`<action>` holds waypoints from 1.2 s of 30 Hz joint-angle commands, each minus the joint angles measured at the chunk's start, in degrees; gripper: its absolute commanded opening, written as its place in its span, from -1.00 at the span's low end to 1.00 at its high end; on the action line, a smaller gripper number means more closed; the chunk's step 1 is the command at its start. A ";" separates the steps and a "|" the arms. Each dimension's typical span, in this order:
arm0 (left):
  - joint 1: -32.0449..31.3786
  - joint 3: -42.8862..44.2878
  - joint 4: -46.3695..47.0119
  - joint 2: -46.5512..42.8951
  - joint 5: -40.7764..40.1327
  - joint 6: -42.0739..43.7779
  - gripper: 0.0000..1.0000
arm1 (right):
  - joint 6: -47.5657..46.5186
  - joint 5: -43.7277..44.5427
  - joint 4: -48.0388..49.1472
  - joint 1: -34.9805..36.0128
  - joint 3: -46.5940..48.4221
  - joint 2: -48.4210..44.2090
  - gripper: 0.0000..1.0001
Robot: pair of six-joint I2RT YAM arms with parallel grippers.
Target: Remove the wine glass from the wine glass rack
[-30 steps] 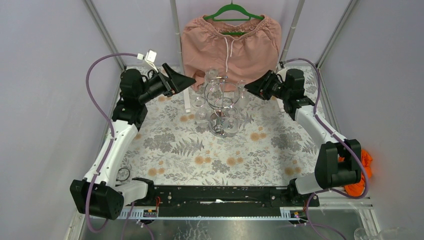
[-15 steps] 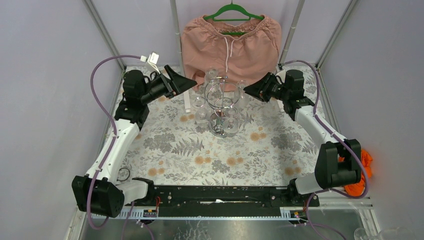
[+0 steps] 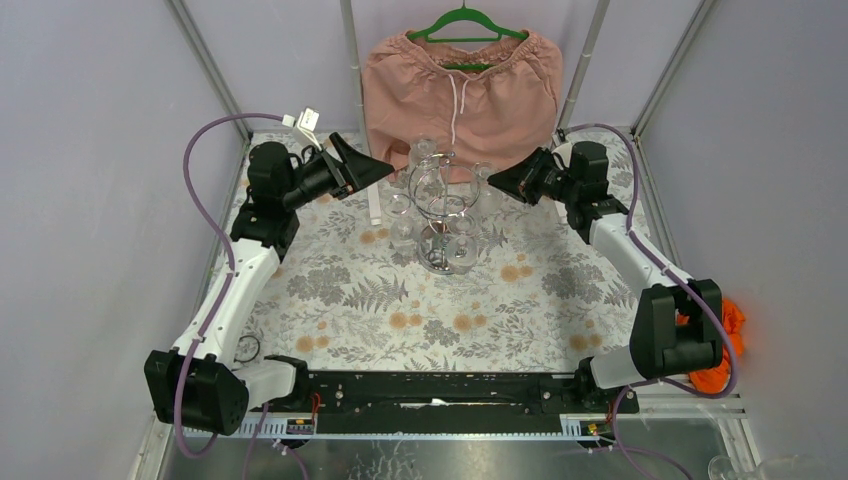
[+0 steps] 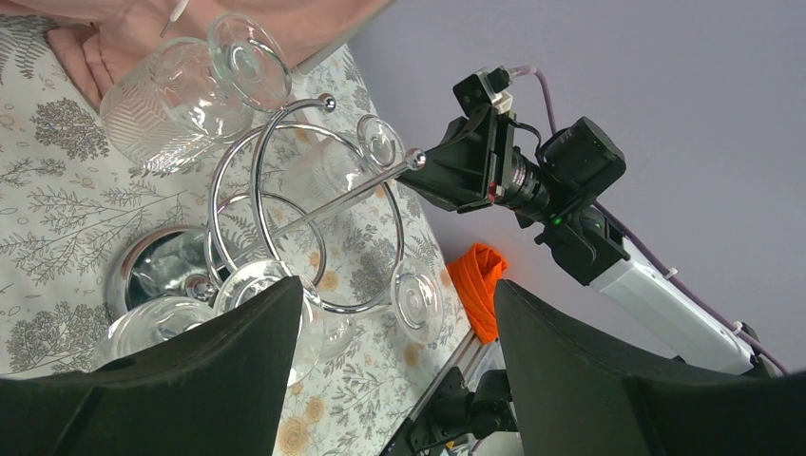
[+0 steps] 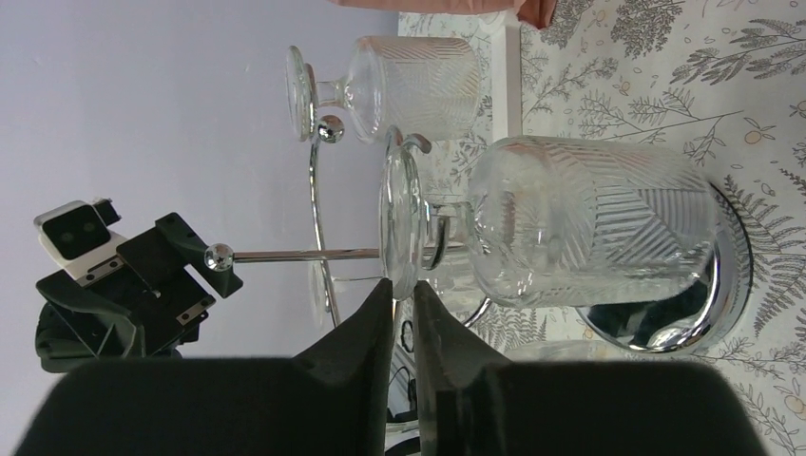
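The chrome wine glass rack stands at the table's far middle with several clear wine glasses hanging on it upside down. My right gripper is at its right side. In the right wrist view the fingers are almost together, pinching the rim of the foot of a patterned wine glass that hangs on a wire arm. My left gripper is wide open and empty just left of the rack. The left wrist view looks between its fingers at the rack's loops.
Pink shorts on a green hanger hang behind the rack. A white post stands left of it. An orange cloth lies off the table's right edge. Other glasses hang close around the rack.
My left gripper has moved down a little. My right gripper has edged slightly closer to the rack's right side.
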 commanded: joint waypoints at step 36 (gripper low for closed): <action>0.43 -1.37 3.77 0.59 1.09 -0.09 0.55 | 18.80 -2.75 30.74 0.39 -10.96 -3.53 -1.00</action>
